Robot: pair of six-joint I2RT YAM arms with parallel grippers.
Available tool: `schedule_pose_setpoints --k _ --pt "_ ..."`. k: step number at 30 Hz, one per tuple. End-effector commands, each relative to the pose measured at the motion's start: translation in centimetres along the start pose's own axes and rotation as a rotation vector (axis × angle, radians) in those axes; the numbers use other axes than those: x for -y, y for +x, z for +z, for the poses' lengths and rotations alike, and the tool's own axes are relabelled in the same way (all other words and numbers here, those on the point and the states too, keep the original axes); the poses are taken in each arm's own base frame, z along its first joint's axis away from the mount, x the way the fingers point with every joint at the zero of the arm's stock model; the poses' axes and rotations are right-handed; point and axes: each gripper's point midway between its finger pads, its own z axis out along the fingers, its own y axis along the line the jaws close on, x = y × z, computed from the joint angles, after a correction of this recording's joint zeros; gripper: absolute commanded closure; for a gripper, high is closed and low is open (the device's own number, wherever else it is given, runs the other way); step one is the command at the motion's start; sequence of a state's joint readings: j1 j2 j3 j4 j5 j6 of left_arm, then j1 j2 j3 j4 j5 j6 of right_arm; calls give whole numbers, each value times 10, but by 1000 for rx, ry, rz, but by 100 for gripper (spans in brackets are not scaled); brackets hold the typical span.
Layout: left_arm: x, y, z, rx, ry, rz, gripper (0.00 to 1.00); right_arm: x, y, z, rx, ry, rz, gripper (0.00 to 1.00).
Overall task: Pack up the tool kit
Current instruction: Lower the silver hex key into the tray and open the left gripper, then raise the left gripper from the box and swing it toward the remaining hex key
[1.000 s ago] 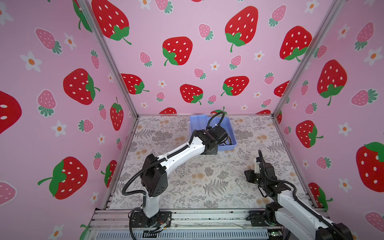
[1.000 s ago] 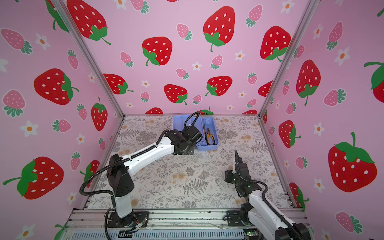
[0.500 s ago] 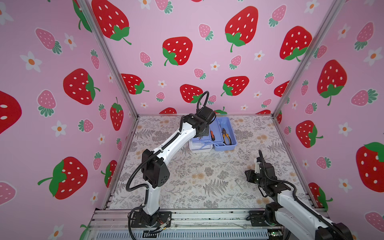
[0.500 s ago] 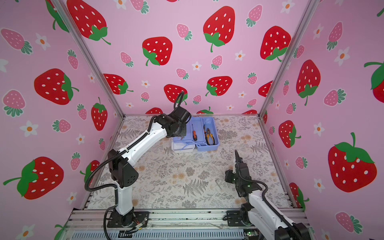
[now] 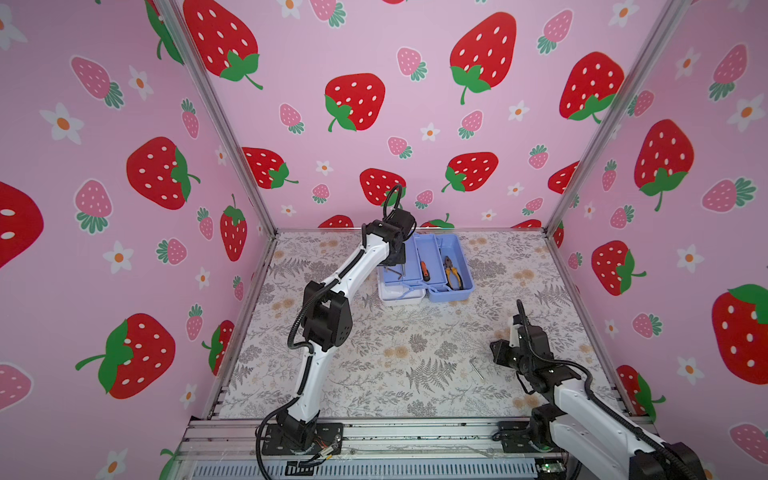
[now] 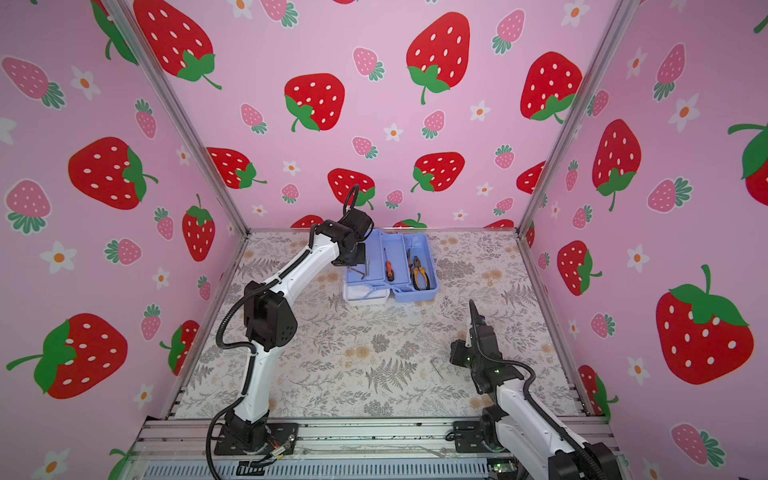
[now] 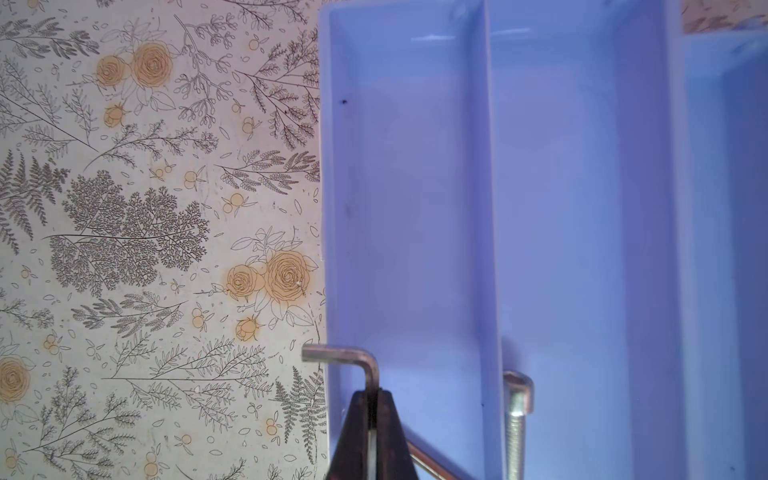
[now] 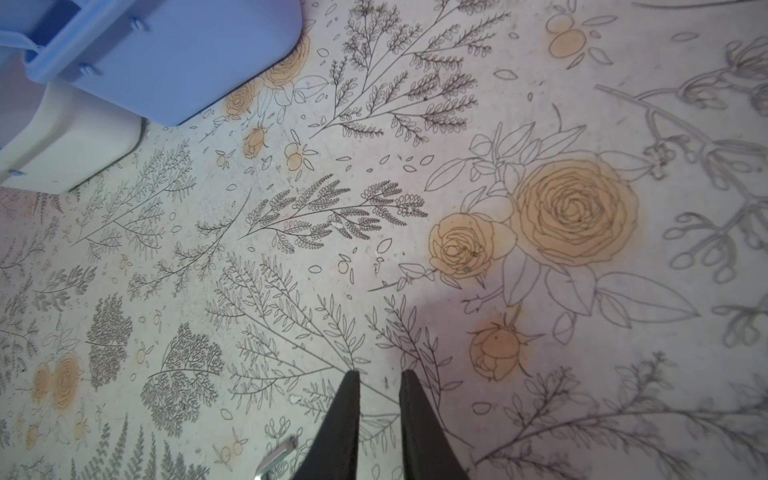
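Tool kit (image 5: 457, 293) stands open at the far middle of the worktop (image 5: 395, 374), and packing looks well along but unfinished. Nearest, the right jaws hang slightly parted and empty over bare worktop. One hex key (image 5: 476, 368) lies loose just beside them, not yet packed. Next comes the kit's white lid (image 5: 399, 298), lying open, so closing and latching remain. Above the outer compartment of the tray (image 7: 415, 187), the left jaws are pinched tight on a second key (image 7: 368, 368). Its bent end juts past the tray wall, and it has yet to be let go. A third key (image 7: 432, 461) seems to lie below it, and a fourth key (image 7: 517, 411) lies in the next compartment. Beyond are one screwdriver (image 5: 424, 270) and one pair of pliers (image 5: 453, 274), both stowed. My count is four keys, two orange-handled tools and one kit.
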State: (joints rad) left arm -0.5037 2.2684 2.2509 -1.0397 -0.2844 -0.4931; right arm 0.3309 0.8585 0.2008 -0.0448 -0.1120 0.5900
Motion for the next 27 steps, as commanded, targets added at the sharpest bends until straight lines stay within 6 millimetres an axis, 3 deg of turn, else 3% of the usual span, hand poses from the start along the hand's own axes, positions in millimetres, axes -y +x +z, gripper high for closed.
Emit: schedule_pose_setpoints --k 1,10,12,14,17,24,27 --pt "6 -14 -13 38 40 0 100 4 -3 1 15 15 13 79" --pt "16 -24 -12 61 93 3 100 3 -2 1 11 13 12 78" --pt "16 -27 -12 68 94 -2 95 3 -3 1 12 12 12 78" --pt "15 -32 -12 80 98 -9 79 3 -3 1 12 13 12 78" --pt "18 -38 -15 99 122 -19 66 4 -2 1 12 15 12 78" --pt "23 -42 -32 122 170 -38 64 4 -2 1 10 16 11 78" --pt "26 -36 -49 133 176 -28 64 3 -1 2 10 9 8 78"
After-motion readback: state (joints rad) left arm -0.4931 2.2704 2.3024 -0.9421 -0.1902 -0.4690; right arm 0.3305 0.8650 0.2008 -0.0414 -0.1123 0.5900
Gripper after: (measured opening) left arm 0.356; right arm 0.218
